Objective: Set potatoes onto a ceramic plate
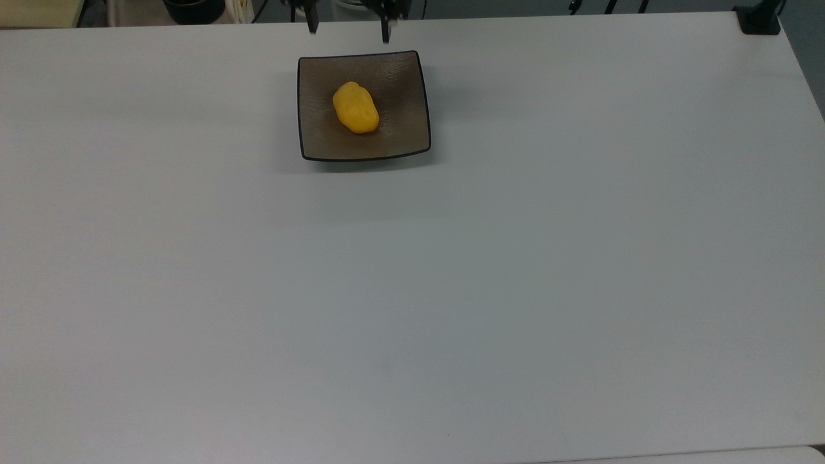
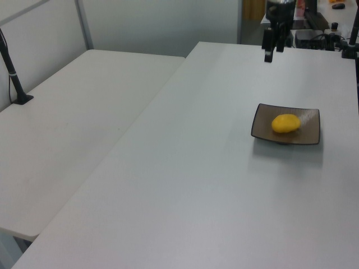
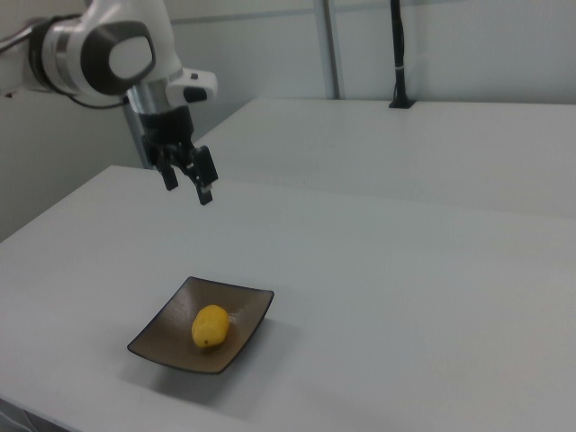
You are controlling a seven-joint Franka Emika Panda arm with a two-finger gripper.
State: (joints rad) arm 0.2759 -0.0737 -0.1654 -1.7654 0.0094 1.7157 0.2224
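The potato (image 1: 355,108) is being supported by the ceramic plate (image 1: 406,138), lying on its surface a little toward the top view's upper left of centre. The plate is being carried by the white table (image 1: 412,290), near its far edge in the top view. The gripper (image 3: 187,183) is being held well above the plate, clear of both plate and potato, with nothing between its fingers (image 3: 205,192). The fingers are being kept wide apart and pointed downward. In the left view, the gripper (image 2: 270,54) is being shown beyond the plate (image 2: 312,138).
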